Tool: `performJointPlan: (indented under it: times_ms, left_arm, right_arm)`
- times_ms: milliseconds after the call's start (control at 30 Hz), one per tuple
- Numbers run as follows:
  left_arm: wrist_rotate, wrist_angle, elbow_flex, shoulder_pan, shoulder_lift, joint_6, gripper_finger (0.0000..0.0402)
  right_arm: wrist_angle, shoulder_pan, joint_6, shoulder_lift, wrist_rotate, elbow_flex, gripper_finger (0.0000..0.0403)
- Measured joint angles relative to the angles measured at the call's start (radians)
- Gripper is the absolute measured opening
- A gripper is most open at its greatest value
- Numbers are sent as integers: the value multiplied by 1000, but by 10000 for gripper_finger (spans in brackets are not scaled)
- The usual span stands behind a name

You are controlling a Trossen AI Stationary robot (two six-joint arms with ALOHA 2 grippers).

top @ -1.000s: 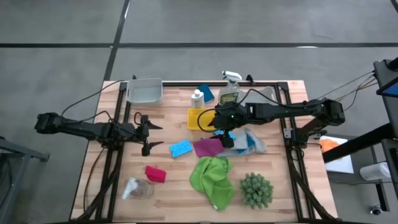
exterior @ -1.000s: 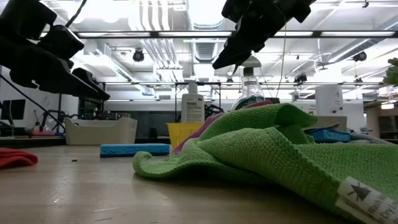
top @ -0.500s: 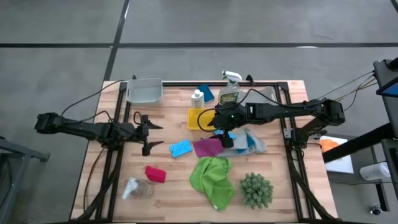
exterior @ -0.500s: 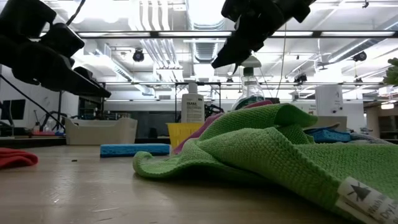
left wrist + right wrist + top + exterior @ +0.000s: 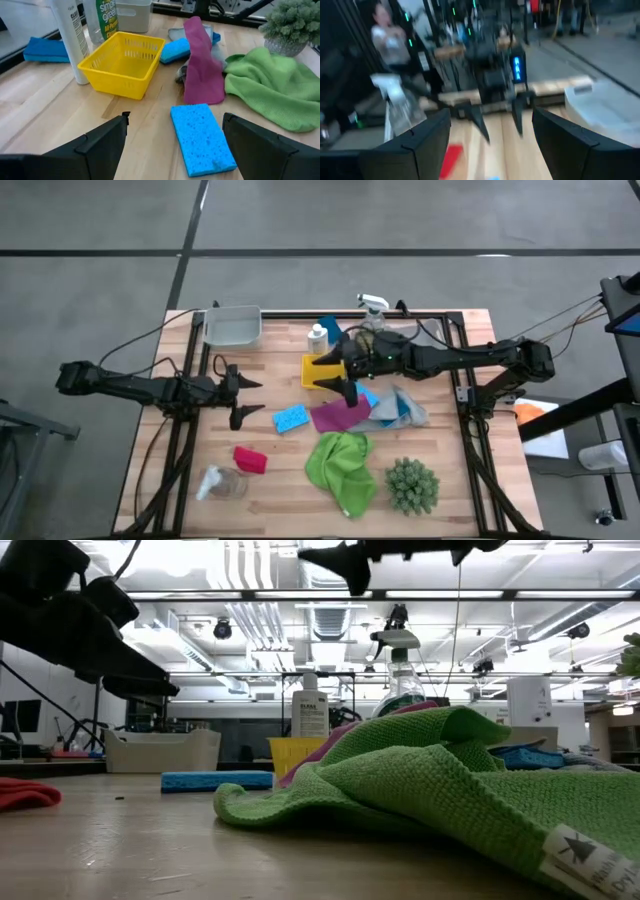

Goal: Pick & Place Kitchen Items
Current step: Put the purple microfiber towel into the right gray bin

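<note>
Crowding blue sponge (image 5: pixel 291 418): magenta cloth (image 5: pixel 336 416), yellow basket (image 5: pixel 322 371)

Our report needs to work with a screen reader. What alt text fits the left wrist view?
A blue sponge lies on the wooden table between the left hand's open dark fingers. Beyond it are a yellow basket, a magenta cloth, a green cloth and a spiky plant.

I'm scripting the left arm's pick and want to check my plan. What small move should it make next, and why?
Probably ease the left gripper forward and down over the blue sponge. Its fingers stand open and empty, the sponge lies flat on the table straight ahead between them, apart from the yellow basket and the magenta cloth.
</note>
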Motion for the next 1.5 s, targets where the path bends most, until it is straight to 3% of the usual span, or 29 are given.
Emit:
performJointPlan:
  times_ms: [200, 400, 633, 733, 967, 1200, 1367, 1500]
  left_arm:
    - [-9, 26, 0, 1, 0, -5, 331]
    - [-19, 27, 0, 1, 0, -72, 331]
    - [17, 32, 0, 1, 0, 8, 331]
    - [-28, 51, 0, 1, 0, 11, 331]
    - [-55, 173, 0, 1, 0, 131, 331]
    - [-43, 229, 0, 1, 0, 214, 331]
    - [-43, 281, 0, 1, 0, 218, 331]
    - [-31, 370, 0, 1, 0, 220, 331]
  right_arm:
    - [119, 0, 1, -2, 0, 0, 277]
    - [75, 0, 18, -6, -1, 0, 277]
    - [74, -17, -22, -5, 20, 2, 277]
    - [-27, -31, -56, 3, 35, 47, 277]
    - [-444, -14, -238, 105, 156, 210, 277]
    - [-810, -3, -286, 176, 158, 272, 277]
    - [-868, 6, -276, 160, 145, 181, 277]
    - [-729, 6, -246, 118, 101, 53, 277]
